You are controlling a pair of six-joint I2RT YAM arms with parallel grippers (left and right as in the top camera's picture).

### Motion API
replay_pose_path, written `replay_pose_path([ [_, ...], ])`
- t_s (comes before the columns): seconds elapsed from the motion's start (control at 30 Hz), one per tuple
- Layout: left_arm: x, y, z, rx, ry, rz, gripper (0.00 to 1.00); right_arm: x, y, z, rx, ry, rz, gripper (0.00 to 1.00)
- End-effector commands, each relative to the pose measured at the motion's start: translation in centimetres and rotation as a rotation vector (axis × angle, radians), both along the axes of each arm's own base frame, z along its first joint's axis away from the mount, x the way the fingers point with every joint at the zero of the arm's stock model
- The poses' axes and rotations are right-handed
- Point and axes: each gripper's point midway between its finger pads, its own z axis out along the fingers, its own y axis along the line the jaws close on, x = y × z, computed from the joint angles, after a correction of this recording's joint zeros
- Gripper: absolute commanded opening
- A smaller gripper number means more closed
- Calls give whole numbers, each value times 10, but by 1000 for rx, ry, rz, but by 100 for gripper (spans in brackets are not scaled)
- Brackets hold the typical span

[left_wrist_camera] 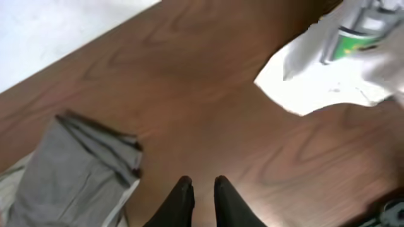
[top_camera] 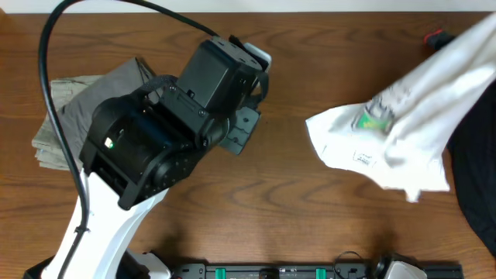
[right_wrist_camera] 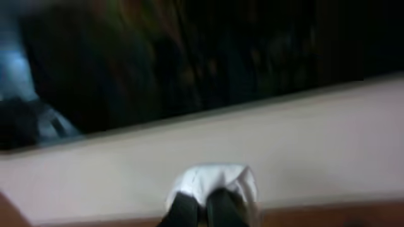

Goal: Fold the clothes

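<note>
Soft, light white T-shirt (top_camera: pixel 418 116) hangs at right of frame, bunched in the closed right fingers (right_wrist_camera: pixel 224 211); probably best gripped at shoulder corners; left fingers (left_wrist_camera: pixel 180 205) narrowly parted, empty.

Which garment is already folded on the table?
The grey trousers, a flat stack at the table's left end. The white T-shirt hangs bunched from the right pincer, and the black garment is only partly in view at the right edge.

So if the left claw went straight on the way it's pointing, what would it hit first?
The left claw would probably meet bare table, between the grey trousers and the white T-shirt; depth unclear.
</note>
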Motion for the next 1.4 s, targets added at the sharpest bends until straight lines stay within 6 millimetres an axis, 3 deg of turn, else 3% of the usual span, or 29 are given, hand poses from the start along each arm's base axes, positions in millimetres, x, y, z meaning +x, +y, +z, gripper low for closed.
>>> replay_pose_path([
  [0.0,-12,-18,11,-109,19,-75,17,-19,8,38,99,-116,42,1],
  [0.1,-18,-36,15,-185,52,-147,24,-29,12,66,109,-222,61,1],
  [0.2,-23,-54,11,-229,103,-207,27,-35,14,79,134,-270,75,1],
  [0.47,-25,-112,-35,-264,338,-375,27,-41,11,95,163,-339,68,1],
  [0.6,-23,-136,-53,-254,378,-415,28,-36,5,94,174,-337,42,1],
  [0.77,-38,-163,-55,-248,357,-504,30,-25,-12,91,205,-332,-32,1],
  [1.03,-66,-198,-54,-258,336,-617,33,-16,-67,57,319,-234,-331,1],
  [1.17,-75,-218,-74,-232,373,-651,33,-17,-74,53,330,-228,-376,1],
  [1.37,-107,-261,-101,-240,444,-812,33,-22,-86,49,350,-226,-450,1],
])
